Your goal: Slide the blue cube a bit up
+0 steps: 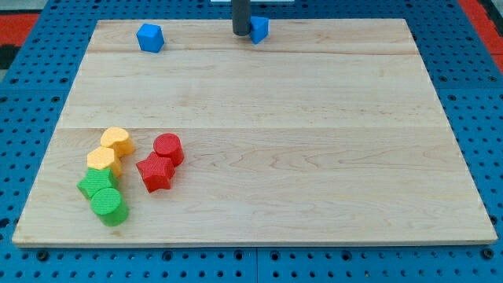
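Two blue blocks sit near the board's top edge: a blue cube well left of my tip, which has no claw, and a blue block touching its right. Judging the cube untouched, I must approach from below.

Lab bench; blue pegboard

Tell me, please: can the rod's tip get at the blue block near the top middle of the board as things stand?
Probably yes. My tip already stands right beside that blue block, on its left side in the view, seemingly touching it, with nothing between them. The other blue block lies well away to the view's left.
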